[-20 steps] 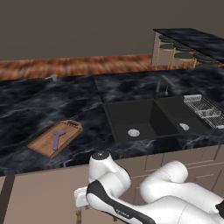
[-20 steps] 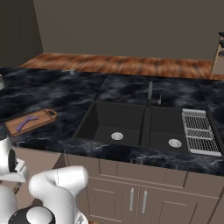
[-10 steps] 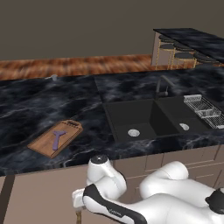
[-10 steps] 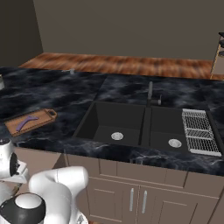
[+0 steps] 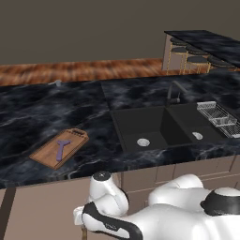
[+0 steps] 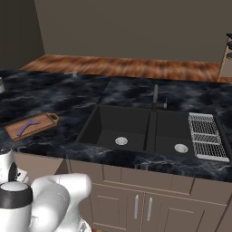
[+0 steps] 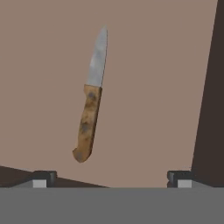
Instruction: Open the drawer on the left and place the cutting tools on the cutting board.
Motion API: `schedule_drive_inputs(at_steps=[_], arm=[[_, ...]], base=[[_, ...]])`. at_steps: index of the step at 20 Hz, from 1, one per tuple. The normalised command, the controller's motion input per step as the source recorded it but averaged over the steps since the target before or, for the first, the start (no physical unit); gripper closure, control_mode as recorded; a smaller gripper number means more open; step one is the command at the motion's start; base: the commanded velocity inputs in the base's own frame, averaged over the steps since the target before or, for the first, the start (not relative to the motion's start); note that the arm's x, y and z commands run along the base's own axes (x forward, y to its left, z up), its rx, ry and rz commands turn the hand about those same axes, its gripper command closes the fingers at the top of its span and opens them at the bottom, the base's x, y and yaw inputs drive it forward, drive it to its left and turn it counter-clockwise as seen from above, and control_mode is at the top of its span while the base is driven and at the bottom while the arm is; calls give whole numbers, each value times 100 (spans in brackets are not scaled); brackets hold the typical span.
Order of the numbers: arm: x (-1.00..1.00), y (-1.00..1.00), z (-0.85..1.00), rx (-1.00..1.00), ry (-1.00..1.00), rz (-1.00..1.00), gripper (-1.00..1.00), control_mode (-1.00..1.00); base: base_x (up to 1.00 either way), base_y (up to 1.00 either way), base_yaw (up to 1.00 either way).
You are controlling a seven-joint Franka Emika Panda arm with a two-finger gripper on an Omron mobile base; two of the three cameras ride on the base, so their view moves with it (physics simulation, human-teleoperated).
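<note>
Your table (image 5: 42, 112) is dark marbled stone, and it sits up and ahead of the tool, which is working below the table edge. Far left on it, above and ahead of the tool, lies the cutting board (image 5: 47, 152), and the purple peeler (image 5: 61, 148) already rests flat on its middle. In the right base view you see the same cutting board (image 6: 38, 126) and peeler (image 6: 25, 127) at the left rim. Further right, well off to the tool's right, the double sink (image 5: 161, 129) is sunk into the table, a faucet (image 5: 171, 93) behind it and a wire rack (image 6: 206, 136) over its right end. Wooden floor (image 6: 136, 68) and a plain grey wall close the room beyond.

Your arm is folded low in front of the cabinets, elbow bulging at the lower right of the left base view.

The tool (image 7: 111, 177) stands wide, its fingers (image 7: 43, 178) far apart and holding nothing. Just ahead of it, left of its centre, the knife (image 7: 91, 98) lies on the taupe floor of the drawer (image 7: 144, 87), wooden handle nearer the tool, blade pointing away.
</note>
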Motion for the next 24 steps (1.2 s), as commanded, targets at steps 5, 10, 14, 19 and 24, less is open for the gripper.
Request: schedule_drive_inputs(at_steps=[5,10,14,19,24], arm=[[1,19,-25,0,0,0,-100,-100],[0,11,-26,0,0,0,-100,-100],[1,11,-26,0,0,0,-100,-100],[11,6,-23,0,0,0,-100,-100],[24,1,-11,0,0,0,-100,-100]], base=[[0,0,0],[0,0,0],[0,0,0],[0,0,0],[0,0,0]])
